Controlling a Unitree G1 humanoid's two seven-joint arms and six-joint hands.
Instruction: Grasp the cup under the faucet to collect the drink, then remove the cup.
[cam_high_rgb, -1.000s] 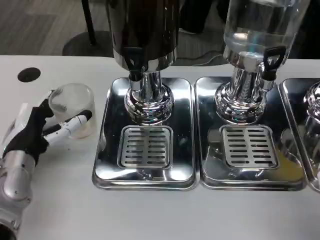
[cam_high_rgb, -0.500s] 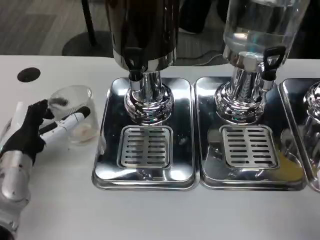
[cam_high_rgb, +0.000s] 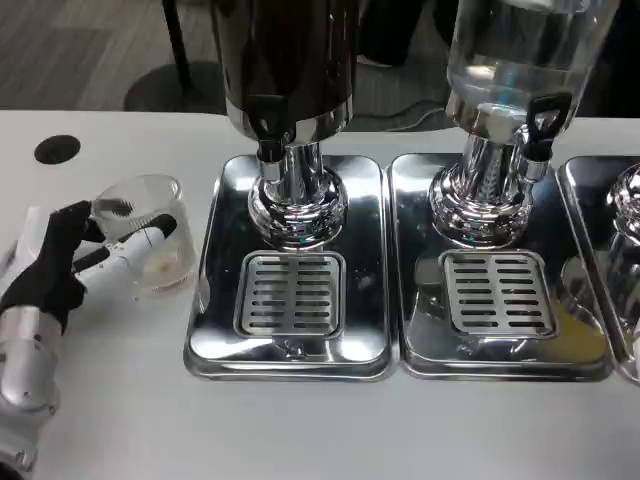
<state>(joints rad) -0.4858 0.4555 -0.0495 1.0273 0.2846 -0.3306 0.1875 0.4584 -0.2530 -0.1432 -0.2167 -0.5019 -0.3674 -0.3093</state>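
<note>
At the far left the left hand reaches rightward, fingers wrapped around the clear cup, which stands on the white table beside the left drip tray. Further right, the dark dispenser with its faucet, then the clear one.

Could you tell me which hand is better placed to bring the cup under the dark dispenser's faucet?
Left. The left hand already holds the clear cup on the white table, just left of the dark dispenser's drip tray; a short move right would probably reach its faucet.
</note>
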